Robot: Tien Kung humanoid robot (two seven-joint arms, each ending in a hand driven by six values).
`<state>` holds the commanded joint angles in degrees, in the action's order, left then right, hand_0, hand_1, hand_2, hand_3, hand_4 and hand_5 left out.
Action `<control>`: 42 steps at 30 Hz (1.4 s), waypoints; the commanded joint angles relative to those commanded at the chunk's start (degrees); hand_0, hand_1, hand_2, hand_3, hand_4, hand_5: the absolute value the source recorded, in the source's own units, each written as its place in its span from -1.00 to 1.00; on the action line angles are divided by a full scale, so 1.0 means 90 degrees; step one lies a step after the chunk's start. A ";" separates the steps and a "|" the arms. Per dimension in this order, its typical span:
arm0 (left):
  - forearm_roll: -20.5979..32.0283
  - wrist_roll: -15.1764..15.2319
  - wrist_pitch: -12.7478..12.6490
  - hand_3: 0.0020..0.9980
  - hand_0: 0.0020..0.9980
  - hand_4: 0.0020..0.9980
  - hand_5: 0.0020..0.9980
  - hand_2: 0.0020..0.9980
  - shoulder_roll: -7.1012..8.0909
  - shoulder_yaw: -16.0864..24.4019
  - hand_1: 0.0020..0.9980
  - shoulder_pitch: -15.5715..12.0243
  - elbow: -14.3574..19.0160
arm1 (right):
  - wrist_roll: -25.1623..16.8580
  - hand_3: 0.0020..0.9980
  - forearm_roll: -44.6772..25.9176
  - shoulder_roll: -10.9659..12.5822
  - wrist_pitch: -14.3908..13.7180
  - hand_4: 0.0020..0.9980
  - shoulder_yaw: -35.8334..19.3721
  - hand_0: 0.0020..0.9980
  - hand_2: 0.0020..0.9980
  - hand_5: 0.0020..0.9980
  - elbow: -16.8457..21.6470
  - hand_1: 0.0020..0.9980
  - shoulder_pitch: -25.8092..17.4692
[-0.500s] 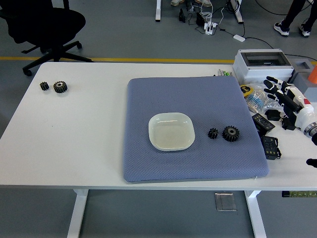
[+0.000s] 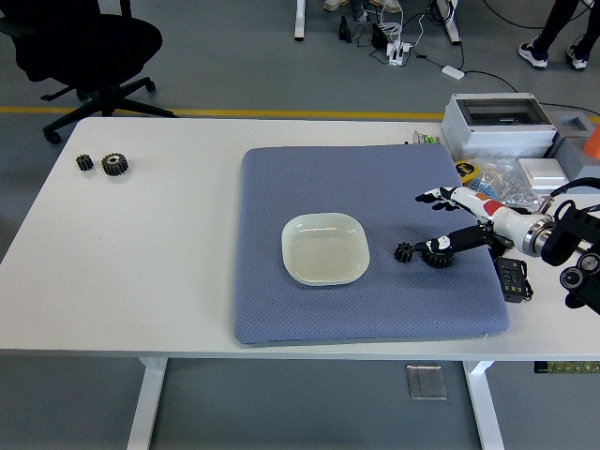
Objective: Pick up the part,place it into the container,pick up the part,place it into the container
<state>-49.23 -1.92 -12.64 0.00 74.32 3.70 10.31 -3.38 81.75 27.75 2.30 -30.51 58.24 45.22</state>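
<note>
A white square dish (image 2: 324, 248) sits in the middle of the blue mat (image 2: 281, 187). To its right on the mat lie a small black gear (image 2: 403, 252) and a larger black gear (image 2: 437, 256). My right hand (image 2: 436, 221) reaches in from the right, low over the mat. Its fingers are spread; the lower fingers (image 2: 450, 243) are above the larger gear, and one finger (image 2: 433, 197) points left above it. It holds nothing. Two more black gears, one small (image 2: 84, 162) and one larger (image 2: 114, 164), lie at the table's far left. My left hand is out of view.
A grey box (image 2: 495, 125), bagged parts (image 2: 502, 183) and a black device (image 2: 513, 277) crowd the table's right edge beside the mat. A black office chair (image 2: 89, 47) stands beyond the far left corner. A person's feet (image 2: 553, 52) show at the top right.
My right hand has swung from the table's right edge leftward and down over the mat. Its fingers are now above the larger gear. The gears and dish have not moved.
</note>
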 joint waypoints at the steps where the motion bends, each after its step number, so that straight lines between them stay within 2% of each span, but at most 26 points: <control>1: -0.0002 -0.0001 0.0001 0.18 0.52 0.38 0.20 0.58 0.0000 -0.0001 0.53 0.0002 0.0000 | 0.0011 0.61 0.0248 -0.0023 0.0008 1.00 0.0040 0.70 0.66 -0.33 -0.0019 0.57 0.0016; 7: 0.0017 -0.0017 0.0024 0.17 0.52 0.37 0.20 0.58 0.0000 -0.0039 0.52 0.0015 0.0000 | 0.0131 0.61 0.1862 -0.0199 -0.0142 1.00 0.0530 0.68 0.64 -0.37 -0.0273 0.56 0.0225; 10: -0.0014 -0.0035 0.0039 0.17 0.52 0.37 0.20 0.58 0.0000 -0.0045 0.52 0.0022 0.0000 | 0.0109 0.61 0.2489 -0.0300 -0.0377 1.00 0.0733 0.68 0.64 -0.37 -0.0534 0.56 0.0323; 12: -0.0011 -0.0039 0.0041 0.17 0.52 0.37 0.20 0.58 0.0000 -0.0055 0.52 0.0024 0.0000 | 0.0057 0.61 0.2501 -0.0339 -0.0547 1.00 0.0813 0.68 0.64 -0.37 -0.0663 0.56 0.0341; 13: 0.0006 -0.0037 0.0038 0.17 0.52 0.36 0.19 0.58 0.0000 -0.0068 0.52 0.0025 0.0000 | 0.0032 0.55 0.2495 -0.0355 -0.0621 1.00 0.0843 0.55 0.58 -0.51 -0.0726 0.48 0.0342; 18: 0.0077 -0.0027 0.0027 0.17 0.52 0.36 0.19 0.58 0.0000 -0.0118 0.52 0.0030 0.0000 | -0.0058 0.55 0.2357 -0.0374 -0.0823 1.00 0.0973 0.55 0.58 -0.51 -0.0888 0.48 0.0334; 19: 0.0078 -0.0027 0.0027 0.17 0.51 0.35 0.18 0.57 0.0000 -0.0120 0.52 0.0032 0.0000 | -0.0077 0.26 0.2337 -0.0375 -0.0848 0.87 0.0990 0.27 0.46 -0.62 -0.0897 0.33 0.0335; 24: 0.0045 -0.0043 0.0034 0.17 0.51 0.35 0.18 0.57 0.0000 -0.0109 0.52 0.0041 0.0000 | -0.0150 0.26 0.2203 -0.0404 -0.0954 0.87 0.1067 0.27 0.46 -0.62 -0.0984 0.33 0.0342; 25: 0.0043 -0.0045 0.0036 0.17 0.51 0.35 0.17 0.57 0.0000 -0.0109 0.52 0.0041 0.0000 | -0.0157 0.14 0.2183 -0.0405 -0.0967 0.67 0.1083 0.06 0.28 -0.70 -0.1003 0.15 0.0341; 30: 0.0025 -0.0052 0.0042 0.17 0.51 0.35 0.17 0.57 0.0000 -0.0100 0.52 0.0043 0.0000 | -0.0196 0.14 0.2027 -0.0416 -0.1040 0.67 0.1168 0.06 0.28 -0.70 -0.1120 0.15 0.0328; 31: 0.0022 -0.0054 0.0043 0.17 0.51 0.35 0.17 0.57 0.0000 -0.0100 0.52 0.0043 0.0000 | -0.0199 0.06 0.2016 -0.0417 -0.1045 0.50 0.1174 -0.03 0.05 -0.83 -0.1131 -0.08 0.0326; 36: 0.0009 -0.0055 0.0051 0.17 0.51 0.35 0.17 0.57 0.0000 -0.0094 0.52 0.0044 0.0000 | -0.0254 0.06 0.1911 -0.0413 -0.1140 0.50 0.1190 -0.03 0.05 -0.83 -0.1185 -0.08 0.0302; 37: 0.0003 -0.0057 0.0053 0.17 0.51 0.35 0.18 0.57 0.0000 -0.0092 0.52 0.0045 0.0000 | -0.0261 0.03 0.1894 -0.0416 -0.1152 0.43 0.1197 -0.14 0.00 -0.89 -0.1201 -0.12 0.0302; 42: -0.0004 -0.0058 0.0054 0.17 0.51 0.35 0.18 0.57 0.0000 -0.0090 0.52 0.0047 0.0000 | -0.0303 0.03 0.1821 -0.0410 -0.1206 0.43 0.1202 -0.14 0.00 -0.89 -0.1223 -0.12 0.0294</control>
<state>-49.26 -2.44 -12.16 0.00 73.52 4.12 10.31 -6.11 98.14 24.06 -8.55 -19.69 47.23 47.86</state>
